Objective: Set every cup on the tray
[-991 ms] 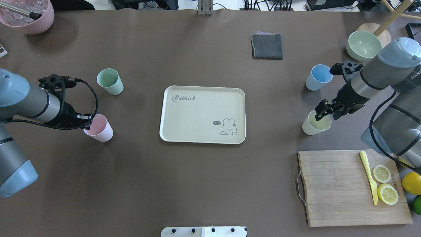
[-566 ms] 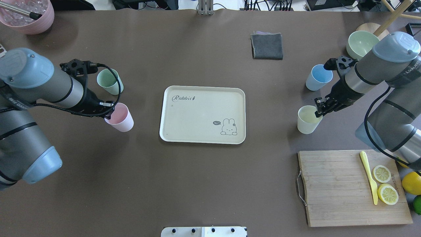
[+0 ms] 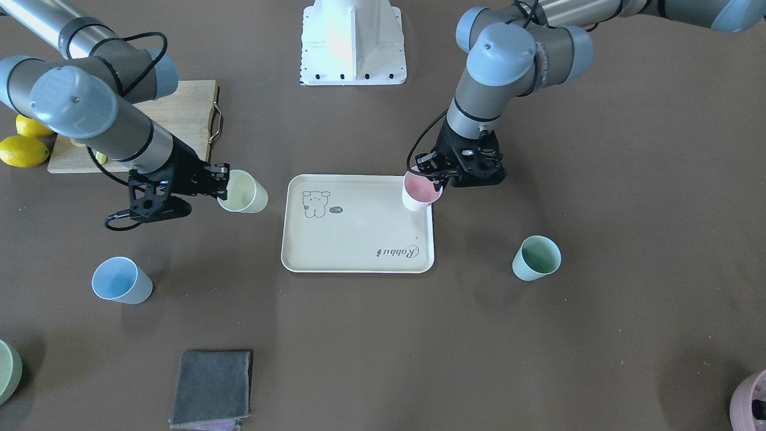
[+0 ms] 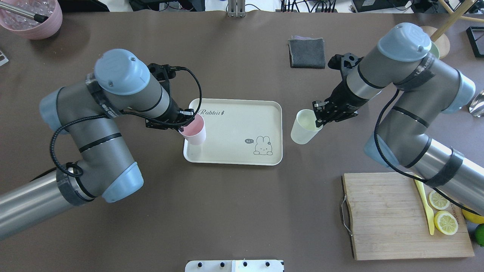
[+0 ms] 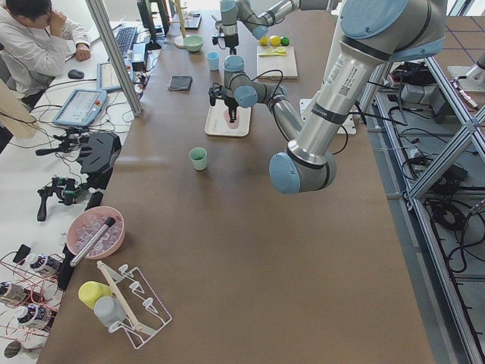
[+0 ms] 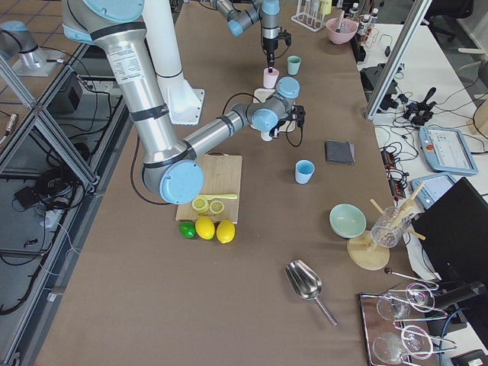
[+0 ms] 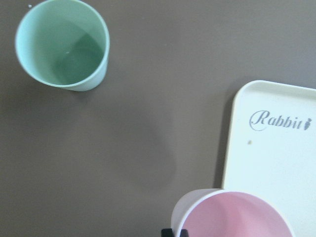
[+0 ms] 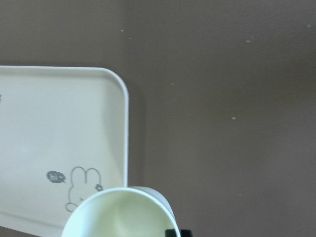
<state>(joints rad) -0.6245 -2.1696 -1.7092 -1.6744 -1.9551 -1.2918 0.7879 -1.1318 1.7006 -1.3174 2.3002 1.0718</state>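
I am watching both arms bringing cups in toward the tray (image 4: pixel 234 151) from either side. My left gripper (image 4: pixel 186 121) is clamped on the rim of the pink cup (image 4: pixel 193 131), and that cup is now hanging over the tray's left rim, upright. A little over half a second ago it was well out to the left, just beside the mint green cup (image 3: pixel 537 258). I cannot tell whether its base is touching the tray yet.

My right gripper (image 4: pixel 318 116) is pinching the rim of the pale yellow cup (image 4: pixel 303 127). That cup is now sitting just beside the tray's right rim, apart from it and over the brown table (image 4: pixel 227 211). Earlier it was well off to the right, near the light blue cup (image 3: pixel 121 280).

The green and blue cups are not moving: the green one is standing on the table left of the tray, the blue one right of it, both upright and well apart from the tray. The tray itself is staying put, with nothing resting inside it that I can confirm.
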